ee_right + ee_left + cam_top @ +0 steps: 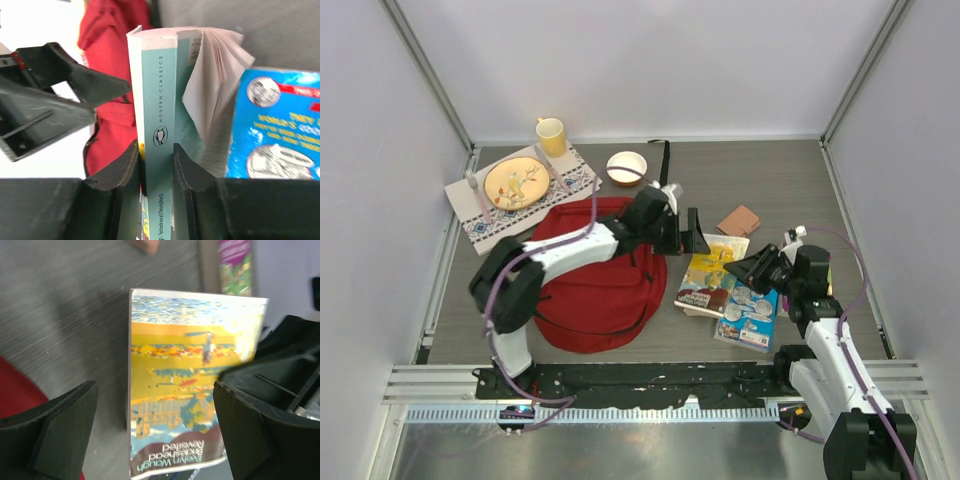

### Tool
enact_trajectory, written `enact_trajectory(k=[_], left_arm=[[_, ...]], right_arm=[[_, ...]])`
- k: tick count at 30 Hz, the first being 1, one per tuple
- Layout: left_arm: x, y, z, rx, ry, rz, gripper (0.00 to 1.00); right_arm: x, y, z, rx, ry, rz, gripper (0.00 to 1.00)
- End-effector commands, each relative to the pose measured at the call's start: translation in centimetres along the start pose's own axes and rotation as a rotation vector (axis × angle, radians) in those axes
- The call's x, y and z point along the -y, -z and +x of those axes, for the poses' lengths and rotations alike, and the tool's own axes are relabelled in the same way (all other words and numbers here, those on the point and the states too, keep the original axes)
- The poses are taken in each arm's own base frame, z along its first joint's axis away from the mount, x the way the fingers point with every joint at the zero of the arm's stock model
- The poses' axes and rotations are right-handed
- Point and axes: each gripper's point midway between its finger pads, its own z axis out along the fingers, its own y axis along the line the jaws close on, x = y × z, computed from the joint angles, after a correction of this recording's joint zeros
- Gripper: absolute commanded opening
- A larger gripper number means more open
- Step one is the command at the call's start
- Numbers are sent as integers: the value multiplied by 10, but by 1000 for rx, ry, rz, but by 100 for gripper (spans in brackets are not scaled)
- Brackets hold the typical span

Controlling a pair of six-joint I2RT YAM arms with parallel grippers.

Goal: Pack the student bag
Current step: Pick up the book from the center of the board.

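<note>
**Red bag flat, paperback pinched by its spine**

From above, the student bag point(600, 290) lies left of the bench's point(800, 180) middle. Left wrist: the left end effector point(155, 390) stands wide, holding nothing, with the paperback point(190, 365) beyond it. Right wrist: the right end effector point(155, 170) clamps the spine. The pages fan loose, so the paperback may twist or slip.

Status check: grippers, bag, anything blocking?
Left gripper open over paperback. Right gripper shut on its spine. Student bag flat on table, paperback not yet in. Left arm lies across bag.
</note>
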Motion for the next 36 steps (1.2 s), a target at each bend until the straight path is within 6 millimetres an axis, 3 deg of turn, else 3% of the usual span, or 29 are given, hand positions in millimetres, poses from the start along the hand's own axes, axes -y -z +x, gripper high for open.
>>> enact_trajectory(k=[1,7,11,16,19,22,36], left_arm=[[40,79,-56,241,-75,49,100],[62,128,-63,343,-47,159,100],[85,142,-68,378,-41,302,100],[104,138,-68,355,-8,428,100],[103,133,-65,353,14,465,100],[115,139,-66,359,12,551,100],[154,158,-57,315,-16,863,100]], right_arm=[[-104,28,-32,59,158,-331,1],[-172,62,-38,53,245,-579,1],[-205,82,-39,14,248,-696,1],[-240,111,-34,-7,304,-878,1],[-252,124,-30,-35,291,-954,1],[-257,133,-26,-58,288,-1008,1],[-271,150,-25,-108,260,-1142,1]])
